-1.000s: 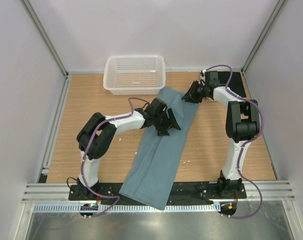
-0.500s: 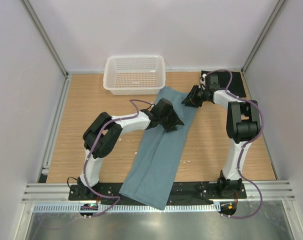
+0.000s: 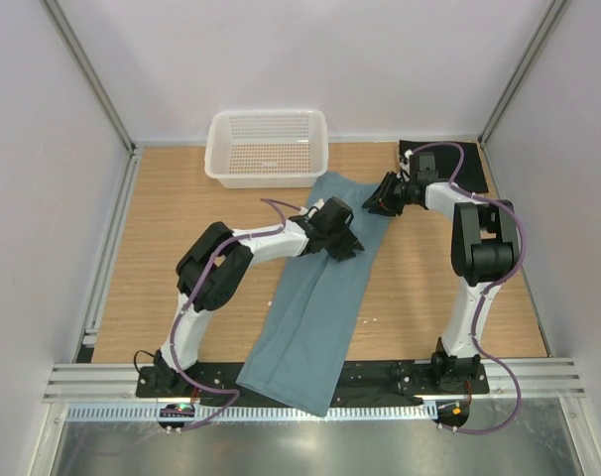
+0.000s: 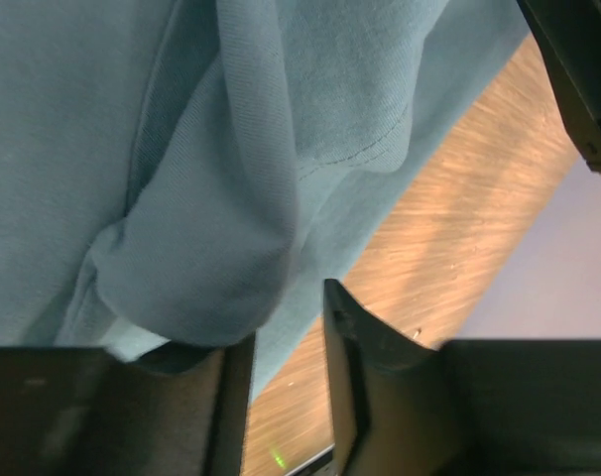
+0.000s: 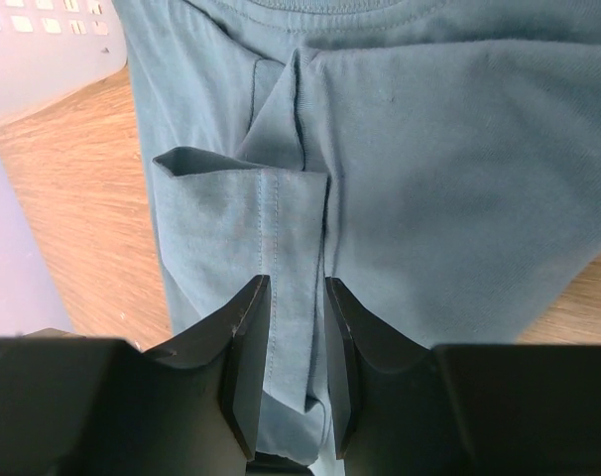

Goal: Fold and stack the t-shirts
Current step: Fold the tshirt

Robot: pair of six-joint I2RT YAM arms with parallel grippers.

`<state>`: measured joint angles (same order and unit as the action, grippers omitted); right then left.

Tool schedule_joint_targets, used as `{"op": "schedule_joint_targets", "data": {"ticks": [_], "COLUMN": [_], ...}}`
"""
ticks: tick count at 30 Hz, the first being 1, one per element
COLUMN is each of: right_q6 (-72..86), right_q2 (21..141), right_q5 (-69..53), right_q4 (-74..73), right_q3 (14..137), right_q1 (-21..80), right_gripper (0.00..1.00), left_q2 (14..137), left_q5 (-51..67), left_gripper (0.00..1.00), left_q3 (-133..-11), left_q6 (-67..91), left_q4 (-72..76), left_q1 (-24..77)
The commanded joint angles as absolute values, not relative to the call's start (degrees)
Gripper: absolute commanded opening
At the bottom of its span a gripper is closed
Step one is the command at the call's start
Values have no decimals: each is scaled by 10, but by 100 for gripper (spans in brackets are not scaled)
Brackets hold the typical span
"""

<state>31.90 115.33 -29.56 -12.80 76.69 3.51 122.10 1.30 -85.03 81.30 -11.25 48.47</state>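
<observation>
Teal t-shirt [image 3: 318, 297]: dusty blue-green cotton, folded lengthwise into one long narrow strip, flat, with a few soft creases. Long axis runs diagonally on the bench [image 3: 172, 208]. The near end hangs over the near edge, left of centre. The far end is right of centre, just beside the near right corner of the white mesh basket [image 3: 268, 147]. A ribbed collar seam shows at the top of the right wrist view, and a stitched hem flap sticks up from the far end.

Black t-shirt [image 3: 410, 151]: flat in the far right corner, mostly hidden behind the right arm.

Left hand [image 3: 342, 243]: down on the strip's upper middle, with a narrow gap between the fingers [image 4: 345, 337]. A bunched fold presses against one fingertip. Can't tell whether it is pinched.

Right hand [image 3: 378, 198]: at the far right end of the strip, part open at the hem flap, which runs down between its fingers [image 5: 243, 327].
</observation>
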Motion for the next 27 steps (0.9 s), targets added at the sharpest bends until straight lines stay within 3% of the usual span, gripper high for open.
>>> {"op": "schedule_joint_targets", "data": {"ticks": [1, 5, 8, 10, 18, 27], "right_q6": [325, 323, 324, 331, 349, 325], "right_q2": [1115, 1122, 1131, 1142, 1172, 1226], "right_q5": [-302, -315, -320, -323, -329, -315], "right_q4": [-100, -101, -99, -98, -78, -116], "right_q3": [764, 770, 773, 777, 803, 865], "right_q1": [33, 33, 33, 33, 33, 33], "right_gripper": [34, 34, 43, 43, 31, 31], "left_q2": [1227, 1223, 1214, 1207, 1180, 1180], "left_q5": [-20, -22, -20, -18, -16, -5], "left_gripper": [29, 17, 6, 0, 0, 0], "left_q3": [-875, -870, -861, -860, -855, -853], "left_q6": [819, 809, 806, 802, 799, 805], "left_q4": [-130, -137, -138, -138, -138, -136], "left_q1": [484, 482, 476, 472, 459, 454]}}
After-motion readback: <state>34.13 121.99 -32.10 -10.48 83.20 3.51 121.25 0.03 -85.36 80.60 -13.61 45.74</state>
